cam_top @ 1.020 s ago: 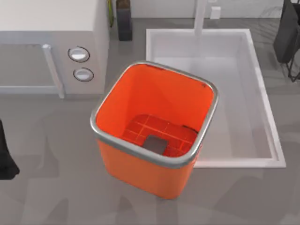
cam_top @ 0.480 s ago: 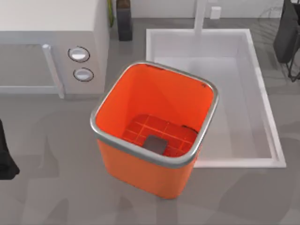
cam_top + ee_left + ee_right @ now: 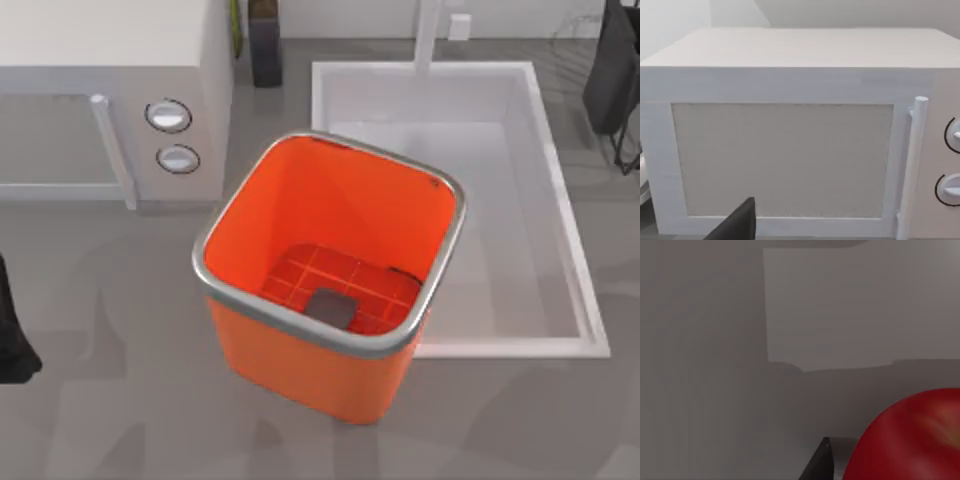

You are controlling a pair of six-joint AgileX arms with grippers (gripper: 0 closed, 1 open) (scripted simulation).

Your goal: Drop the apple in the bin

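Seen from above, the bin (image 3: 330,280) stands upright in the middle of our table (image 3: 110,400), bright orange with a silver rim, its near wall facing us and its mouth open. On its gridded orange floor lies a flat dark grey patch (image 3: 329,307), close to the near wall. Just beyond the bin to the right, the white sink basin (image 3: 560,200) is set into the counter, the bin's right edge overlapping the sink's left rim from this angle. To the left stands the white microwave (image 3: 110,90), with two round knobs (image 3: 168,115) on its front and a vertical bar handle (image 3: 112,150). A dark part of our left arm (image 3: 12,330) sits low at the table's left edge, well apart from the bin; in the left wrist view the camera faces the microwave door (image 3: 782,160) straight on, with one dark fingertip (image 3: 740,225) poking into the frame, so we cannot tell how that gripper's fingers stand. A dark object with a wire frame stands at the far right, past the sink. In the right wrist view the apple (image 3: 910,440), glossy and red, sits very close to the camera against a plain grey surface, beside a dark fingertip (image 3: 820,462); whether that gripper grips it or merely hovers next to it, we cannot tell.
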